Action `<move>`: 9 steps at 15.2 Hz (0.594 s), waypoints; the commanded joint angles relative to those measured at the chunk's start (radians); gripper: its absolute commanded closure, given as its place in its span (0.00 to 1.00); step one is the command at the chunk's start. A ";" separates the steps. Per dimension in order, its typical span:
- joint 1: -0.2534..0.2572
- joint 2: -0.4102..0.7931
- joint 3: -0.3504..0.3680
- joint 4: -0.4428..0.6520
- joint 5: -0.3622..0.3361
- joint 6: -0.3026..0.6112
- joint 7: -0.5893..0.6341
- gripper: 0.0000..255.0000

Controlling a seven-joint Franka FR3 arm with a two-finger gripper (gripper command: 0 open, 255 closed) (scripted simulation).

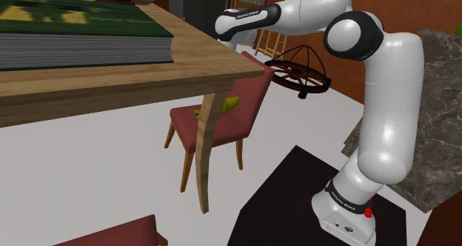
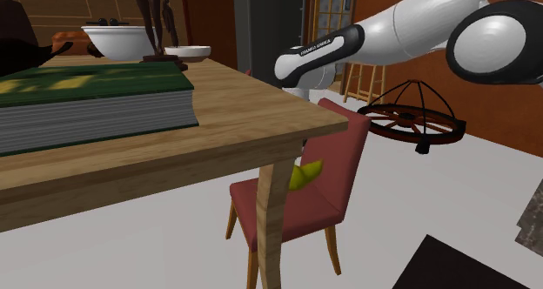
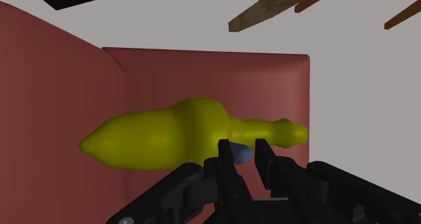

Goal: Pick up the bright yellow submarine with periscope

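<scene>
The yellow submarine [image 3: 169,136] lies on its side on the red chair's seat [image 3: 202,74], its pointed nose against the chair's back. A small blue part [image 3: 242,154] sticks out of its hull. My gripper [image 3: 241,147] is right over it, fingers somewhat apart and not clasping that blue part. In the shoulder view the submarine [image 1: 231,104] shows as a yellow patch behind the table leg. In the second exterior view the submarine [image 2: 305,174] sits on the chair under the table's corner. The arm [image 2: 318,57] reaches down behind the table's edge.
A wooden table [image 1: 111,78] with a thick green book [image 1: 81,30] overhangs the red chair [image 1: 222,126]; its leg [image 1: 207,152] stands beside the seat. A dark wheel-shaped frame [image 1: 300,70] lies on the floor behind. White bowls [image 2: 122,39] and a figurine stand farther along the table.
</scene>
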 commanded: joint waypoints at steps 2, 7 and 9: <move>-0.002 -0.015 -0.001 0.021 -0.002 -0.035 0.005 1.00; -0.003 -0.030 -0.001 0.066 -0.005 -0.094 0.016 1.00; -0.003 -0.034 -0.001 0.085 -0.005 -0.118 0.020 1.00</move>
